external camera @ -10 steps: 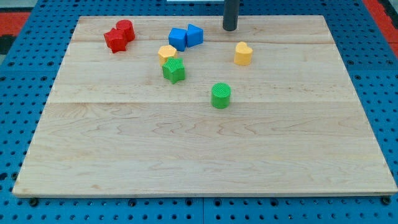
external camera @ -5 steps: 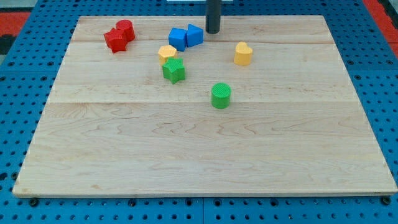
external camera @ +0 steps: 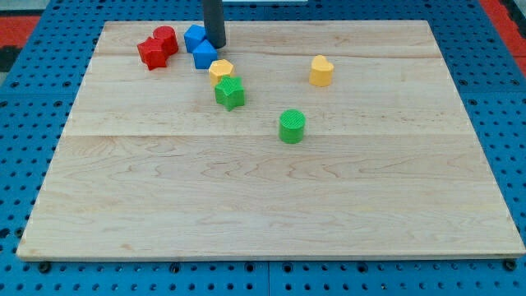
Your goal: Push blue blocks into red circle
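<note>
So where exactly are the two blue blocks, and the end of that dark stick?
Upper blue block (external camera: 195,38): camera view, on its top face.
Lower blue block (external camera: 205,55): camera view, on its front face.
My tip (external camera: 215,45): camera view, the rod's very end, beside both blue blocks.

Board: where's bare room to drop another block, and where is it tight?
Free: the whole half toward the view's bottom, below the green cylinder; also the view's right beyond the yellow block. Crowded: the view's top left, where my tip, two blue blocks, the red blocks, another yellow block and a green block cluster.
</note>
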You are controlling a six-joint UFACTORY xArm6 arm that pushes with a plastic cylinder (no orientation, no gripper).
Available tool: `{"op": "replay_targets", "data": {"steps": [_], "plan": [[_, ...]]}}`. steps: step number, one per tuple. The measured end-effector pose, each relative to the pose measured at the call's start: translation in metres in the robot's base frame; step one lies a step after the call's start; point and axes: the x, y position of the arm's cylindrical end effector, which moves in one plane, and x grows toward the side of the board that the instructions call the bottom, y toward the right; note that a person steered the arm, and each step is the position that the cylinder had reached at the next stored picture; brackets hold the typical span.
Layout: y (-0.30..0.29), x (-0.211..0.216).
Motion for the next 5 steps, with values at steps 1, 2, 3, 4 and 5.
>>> {"op": "replay_targets", "data": {"steps": [1, 2, 3, 4, 5], "plan": [[0.053, 0.015], [0.019, 0.068], [-0.041, 0.065], [-0.033, 0.083], [-0.025, 0.086]]}}
